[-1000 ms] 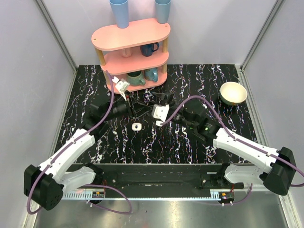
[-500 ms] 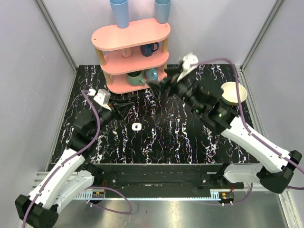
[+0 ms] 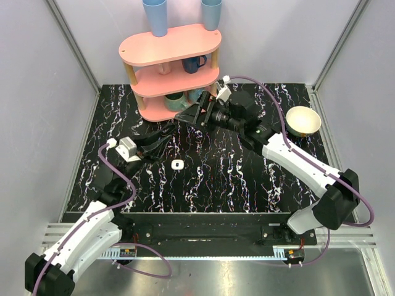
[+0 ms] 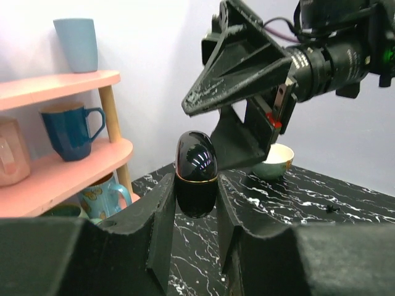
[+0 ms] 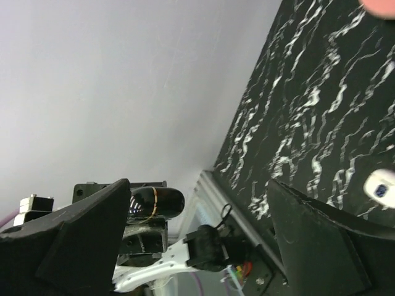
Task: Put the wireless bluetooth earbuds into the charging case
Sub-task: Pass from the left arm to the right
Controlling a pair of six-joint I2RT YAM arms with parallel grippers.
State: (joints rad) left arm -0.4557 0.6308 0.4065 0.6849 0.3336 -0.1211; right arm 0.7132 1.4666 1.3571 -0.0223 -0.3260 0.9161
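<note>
My left gripper (image 3: 165,132) is shut on the earbuds, a glossy black capsule with a gold band, and holds them upright above the table. The earbuds also show in the right wrist view (image 5: 154,202). My right gripper (image 3: 186,117) is open and empty, raised, its fingers pointing left toward the earbuds from a short way off; in the left wrist view it hangs just behind the earbuds. The small white charging case lies on the black marbled table, near of both grippers, and shows at the right wrist view's edge (image 5: 380,184).
A pink three-tier shelf (image 3: 170,46) stands at the back left with mugs (image 3: 194,63) on its tiers and two blue cups (image 3: 155,15) on top. A cream bowl (image 3: 303,120) sits at the back right. Grey walls enclose the table.
My right arm has swung down and left from the far side, so its open fingers now face the earbuds. My left arm has drawn back toward its base, still holding the earbuds.
</note>
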